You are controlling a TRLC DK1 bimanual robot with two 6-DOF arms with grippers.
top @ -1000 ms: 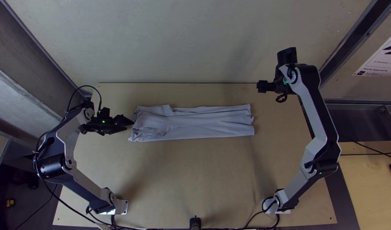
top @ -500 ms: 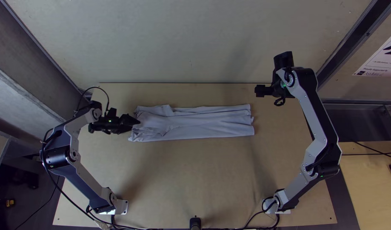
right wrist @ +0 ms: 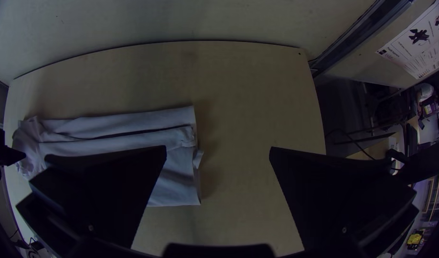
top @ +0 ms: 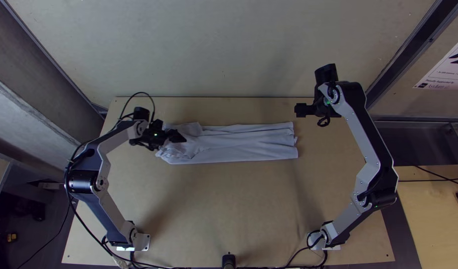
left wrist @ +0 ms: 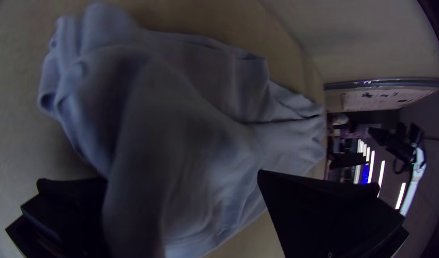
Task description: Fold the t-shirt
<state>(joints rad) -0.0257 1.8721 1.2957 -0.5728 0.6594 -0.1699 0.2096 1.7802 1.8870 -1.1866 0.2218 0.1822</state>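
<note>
Well, my left tool (top: 177, 136) stands open over the rumpled left end of the pale blue-grey cloth t-shirt (top: 248, 142). In its wrist view its two wide black fingers (left wrist: 324, 210) are spread far apart, and loose cloth bulges up between them, blurred near one finger; whether they touch it I cannot tell. From there the shirt lies across the table as a long narrow folded strip, bunched and creased at the left end, flatter toward the right, where layered edges show. My right tool (top: 299, 110) is open too, its fingers (right wrist: 109, 191) wide apart with nothing between them, above the far side, near the shirt's right end but apart from it. Under it all is my light wooden surface (top: 229, 199); beyond its far edge stands a plain grey panel (top: 224, 50), with a white printed poster (top: 445, 69) off to the right.
</note>
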